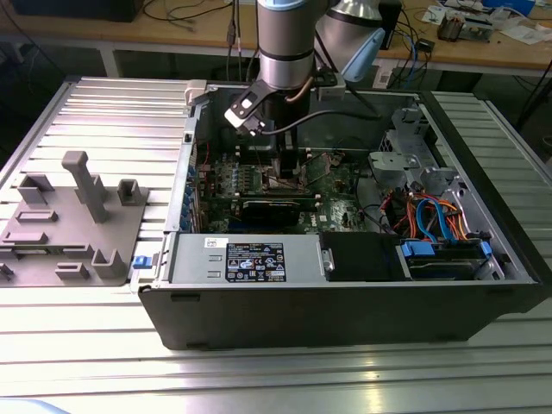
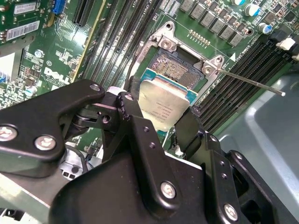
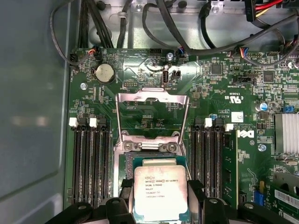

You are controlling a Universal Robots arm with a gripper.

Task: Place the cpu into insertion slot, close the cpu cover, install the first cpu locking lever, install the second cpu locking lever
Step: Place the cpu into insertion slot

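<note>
Exterior view: the robot arm [image 1: 285, 43] reaches down into an open computer case [image 1: 345, 310] that lies on a ribbed metal table [image 1: 86, 354], and its gripper [image 1: 280, 168] hangs low over the green circuit board [image 1: 341, 185] in the middle of the case. A grey plastic fixture [image 1: 78, 224] sits on the table towards the exterior view's left, right beside the case. In both wrist views the gripper [image 2: 161, 112] [image 3: 160, 189] is pinching the cpu [image 2: 164, 103] [image 3: 160, 196] by two opposite edges, with a black finger [image 2: 140, 123] [image 3: 124, 186] pressed against each side and the silvery top with its print facing up. In the second wrist view the cpu covers the nearer part of the insertion slot [image 2: 180, 69], while the dark contact field beyond it lies bare inside the metal rim; I cannot tell whether the chip touches the slot or rides just above it. In the first wrist view the cpu cover [image 3: 152, 97] stands swung up from its hinge at the far side of the slot, and the board shows through its square window. A thin metal lever [image 2: 252, 82] sticks out sideways from a corner of the slot in the second wrist view, raised off the board. Long memory slots [image 3: 88, 158] run along both sides of the slot, and a round coin battery [image 3: 104, 73] sits on the board beyond the cover.
</note>
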